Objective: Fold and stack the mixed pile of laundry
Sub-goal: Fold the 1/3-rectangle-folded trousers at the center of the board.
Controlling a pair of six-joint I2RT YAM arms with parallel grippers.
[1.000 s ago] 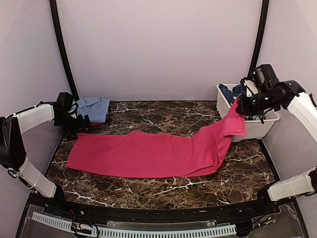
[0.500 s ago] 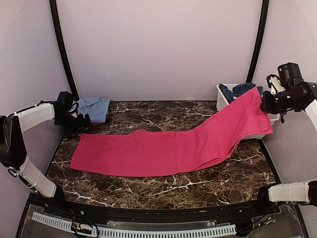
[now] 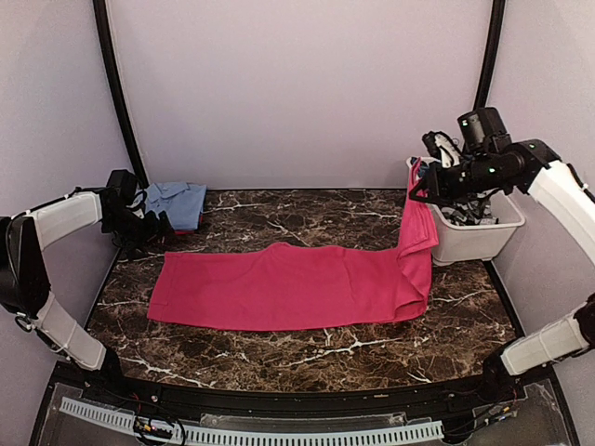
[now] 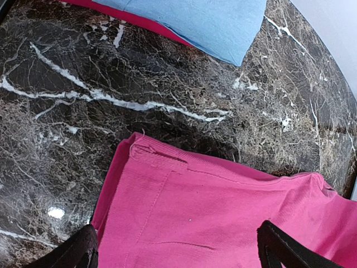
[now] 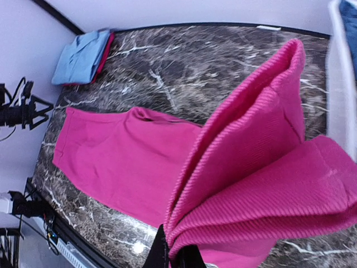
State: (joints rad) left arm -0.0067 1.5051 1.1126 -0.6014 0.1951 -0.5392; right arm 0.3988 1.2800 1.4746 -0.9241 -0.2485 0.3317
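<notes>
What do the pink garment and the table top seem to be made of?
Pink garment: probably soft ribbed knit fabric, matte; fine ridges show and it drapes in folds. Table top: dark polished marble or marble-look laminate; white veins, glossy reflections.

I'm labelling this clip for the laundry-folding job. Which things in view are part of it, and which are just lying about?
Part of the job: magenta-pink garment, one end held up by the right claw; folded light blue shirt; dark blue garment in the white plastic tub.

Just lying about: white plastic tub; marble tabletop.
</notes>
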